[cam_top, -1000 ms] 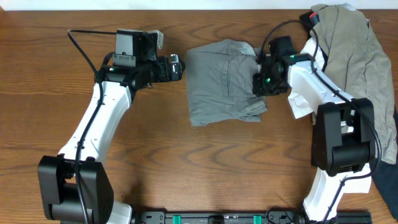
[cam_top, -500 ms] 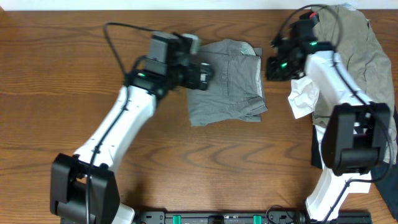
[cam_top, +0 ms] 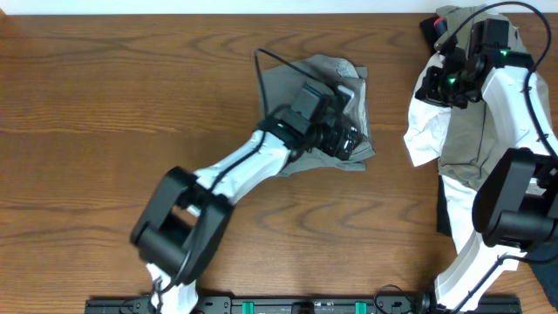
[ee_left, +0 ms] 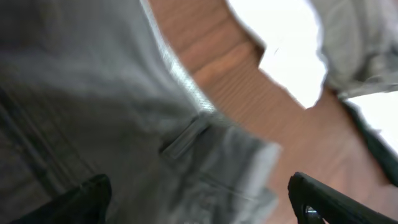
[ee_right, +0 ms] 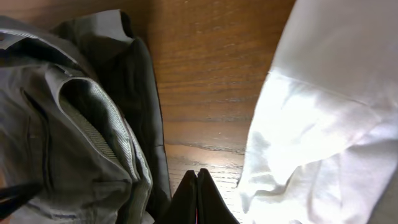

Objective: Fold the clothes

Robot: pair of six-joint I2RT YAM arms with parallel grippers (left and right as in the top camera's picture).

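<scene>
Left gripper (ee_left: 199, 208): fingers wide apart, nothing pinched, low over right part of grey shorts (cam_top: 292, 87)
Right gripper (ee_right: 198, 186): jaws pressed together, empty, above bare strip of table (cam_top: 131, 105) between shorts and pile at far right
Shorts at far centre, doubled into compact rectangle; judged folded or nearly so, perhaps last fold or smoothing left
Pile at right: khaki garment (cam_top: 466, 139) and white garment (cam_top: 423, 139), crumpled, not folded
Judged: one piece about done, most of task ahead
</scene>
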